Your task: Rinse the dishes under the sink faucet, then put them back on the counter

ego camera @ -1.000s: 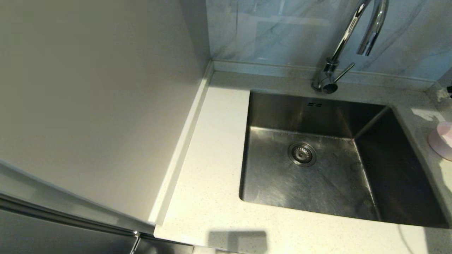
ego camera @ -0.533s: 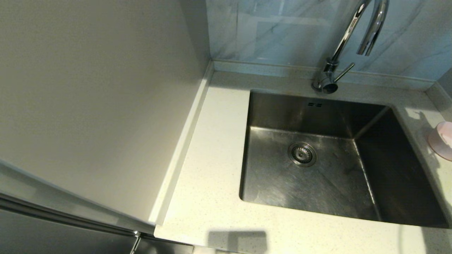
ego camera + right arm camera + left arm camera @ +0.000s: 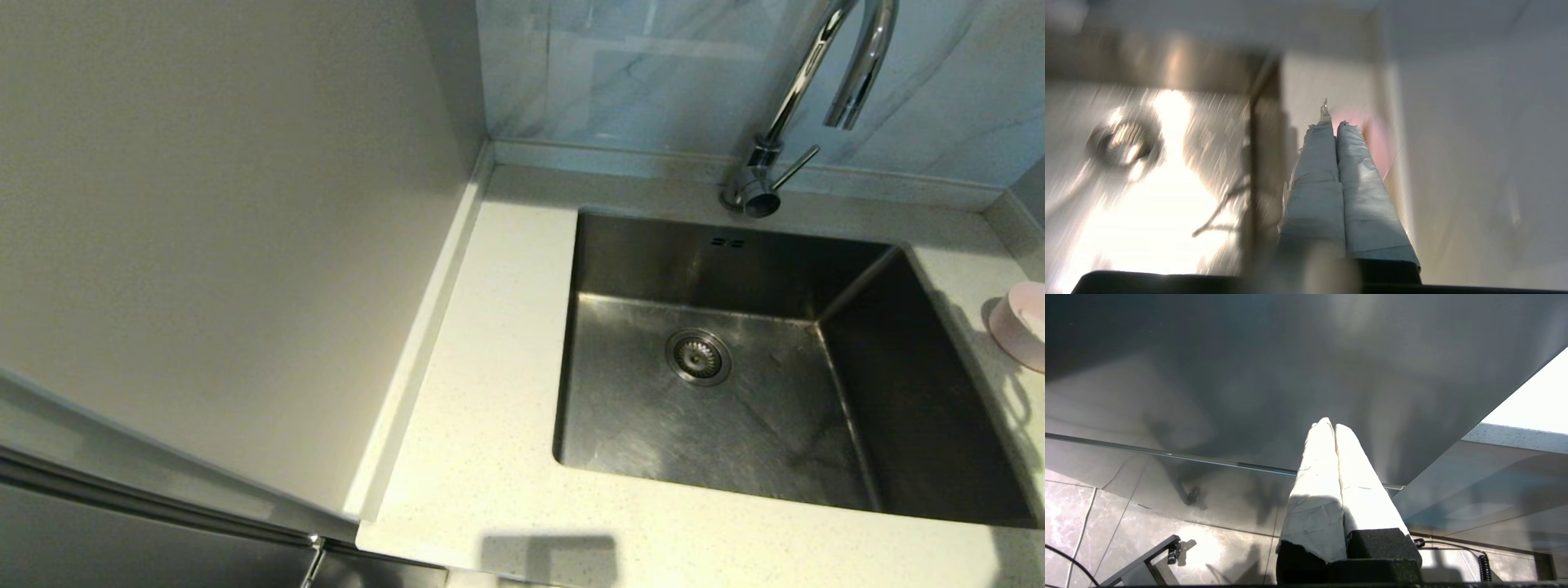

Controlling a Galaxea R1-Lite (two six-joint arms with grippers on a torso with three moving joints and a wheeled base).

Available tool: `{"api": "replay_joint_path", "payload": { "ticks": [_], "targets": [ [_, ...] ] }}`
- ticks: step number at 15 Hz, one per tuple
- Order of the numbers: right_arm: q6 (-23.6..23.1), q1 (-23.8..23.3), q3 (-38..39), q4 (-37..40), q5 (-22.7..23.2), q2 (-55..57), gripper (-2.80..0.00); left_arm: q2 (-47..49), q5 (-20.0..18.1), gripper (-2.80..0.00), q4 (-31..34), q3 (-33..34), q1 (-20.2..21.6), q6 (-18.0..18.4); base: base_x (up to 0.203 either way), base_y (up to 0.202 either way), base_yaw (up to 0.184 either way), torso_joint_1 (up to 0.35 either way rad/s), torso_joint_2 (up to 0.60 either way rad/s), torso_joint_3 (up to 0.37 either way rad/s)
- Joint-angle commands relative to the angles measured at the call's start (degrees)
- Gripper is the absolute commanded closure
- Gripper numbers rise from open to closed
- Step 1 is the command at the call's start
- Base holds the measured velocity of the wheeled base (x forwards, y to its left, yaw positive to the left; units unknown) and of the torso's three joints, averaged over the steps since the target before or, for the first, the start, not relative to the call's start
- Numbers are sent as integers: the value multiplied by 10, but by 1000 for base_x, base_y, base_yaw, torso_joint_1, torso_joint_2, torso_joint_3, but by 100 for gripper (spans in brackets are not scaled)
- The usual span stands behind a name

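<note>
Head view: no arm or gripper in frame. Sink (image 3: 735, 392) dry-looking, nothing in the basin, drain strainer (image 3: 698, 357) bare. Faucet (image 3: 804, 98) at back rim, spout over the basin, lever (image 3: 793, 167) sticking out to the side, no water running. Pink bowl (image 3: 1020, 325) on counter (image 3: 490, 392) at far right, just beside the sink's right rim, cut off by frame edge. Green bowl and chopsticks not visible anywhere.

Left wrist view: left gripper (image 3: 1329, 424) w/ taped fingers (image 3: 1316, 477) pressed together, holding nothing, pointing at a dark grey panel (image 3: 1290, 355), floor tiles (image 3: 1069, 506) below; looks parked low, well away from the work.

Right wrist view: heavy blur. Right gripper (image 3: 1333, 122) w/ fingers (image 3: 1363, 196) closed tip to tip, empty. Pink shape just past the tips, prob. the pink bowl (image 3: 1372, 134), w/ sink wall and strainer off to one side. So right arm likely near the counter's right side, aimed at the bowl.

Risks from here:
- Closed fingers reaching a bowl rim = push, not grasp; could shove the bowl along the counter or tip it into the basin
- Bowl sits close to sink edge, so little room for a nudge
- Blur suggests fast motion; overshoot into bowl possible
- Bowl half out of head view, so poor check on grasp
- Smooth thin rim may slip from taped pads if pinch is shallow
</note>
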Motion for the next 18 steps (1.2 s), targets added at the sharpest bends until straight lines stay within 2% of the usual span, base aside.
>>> {"api": "replay_joint_path", "payload": {
  "ticks": [1, 4, 7, 9, 14, 18],
  "targets": [
    [1, 5, 108, 5, 9, -114, 0, -2, 0, 0, 0, 0, 0, 0, 0, 0, 0, 0, 0, 0],
    [21, 29, 231, -30, 17, -244, 0, -2, 0, 0, 0, 0, 0, 0, 0, 0, 0, 0, 0, 0],
    [40, 69, 365, -148, 13, -376, 0, -2, 0, 0, 0, 0, 0, 0, 0, 0, 0, 0, 0, 0],
    [54, 90, 444, -200, 8, -460, 0, -2, 0, 0, 0, 0, 0, 0, 0, 0, 0, 0, 0, 0],
    [76, 162, 639, -225, -48, -613, 0, -2, 0, 0, 0, 0, 0, 0, 0, 0, 0, 0, 0, 0],
    [64, 188, 700, -200, -50, -711, 0, -2, 0, 0, 0, 0, 0, 0, 0, 0, 0, 0, 0, 0]
  ]
}}
